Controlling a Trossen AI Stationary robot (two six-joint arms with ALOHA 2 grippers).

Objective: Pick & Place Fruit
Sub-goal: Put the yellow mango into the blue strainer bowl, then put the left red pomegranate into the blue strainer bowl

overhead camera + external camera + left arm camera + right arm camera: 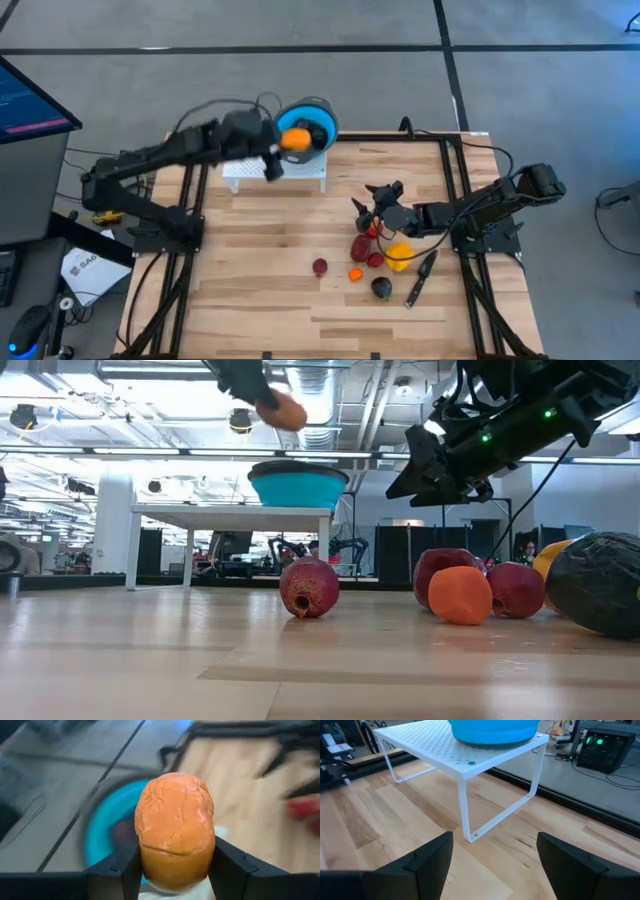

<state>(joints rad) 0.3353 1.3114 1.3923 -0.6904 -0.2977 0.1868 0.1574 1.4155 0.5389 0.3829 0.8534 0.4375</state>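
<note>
The left hand grasps an orange fruit above the blue bowl at the far bench edge; the right hand hangs released over the fruit cluster

One orange fruit aloft; other fruit clustered on table.

The left arm is stretched out toward the far side of the table, raised well above it, and the left gripper has its fingers clamped on an orange fruit. The right arm sits lower, reaching in from the right, and the right gripper has its fingers spread apart with nothing between them.
</note>
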